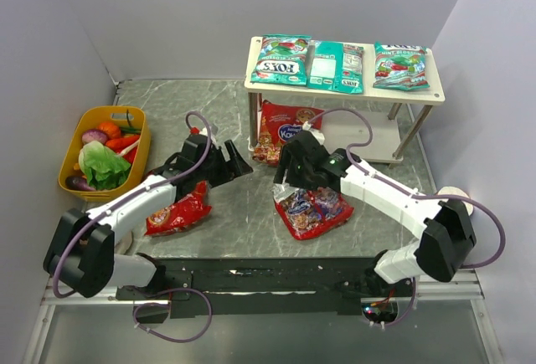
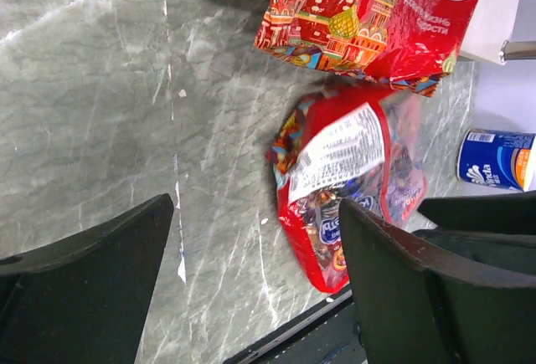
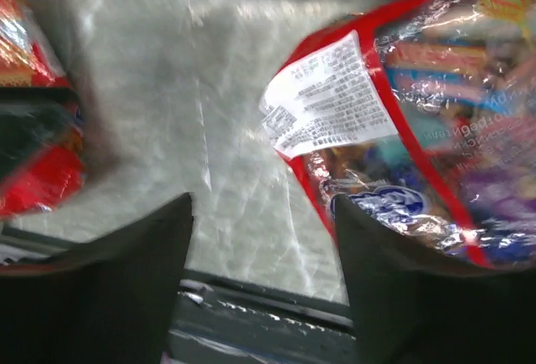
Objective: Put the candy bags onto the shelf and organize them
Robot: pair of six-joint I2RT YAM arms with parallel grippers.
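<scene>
Three teal-green candy bags (image 1: 339,64) lie in a row on the shelf's top board (image 1: 435,94). One red bag (image 1: 283,125) leans at the shelf's lower tier and also shows in the left wrist view (image 2: 368,12). A second red bag (image 1: 314,212) lies on the table, label side up in both the left wrist view (image 2: 343,188) and the right wrist view (image 3: 419,155). A third red bag (image 1: 178,213) lies under my left forearm. My left gripper (image 1: 241,163) (image 2: 255,213) is open and empty. My right gripper (image 1: 283,180) (image 3: 264,205) is open and empty, just above the second bag's left edge.
A yellow tub (image 1: 71,156) of toy vegetables stands at the left. A blue-and-white can (image 2: 494,159) stands near the right arm (image 1: 456,197). Grey walls close in the left, back and right. The table's dark front edge (image 3: 251,305) runs near the bases of both arms.
</scene>
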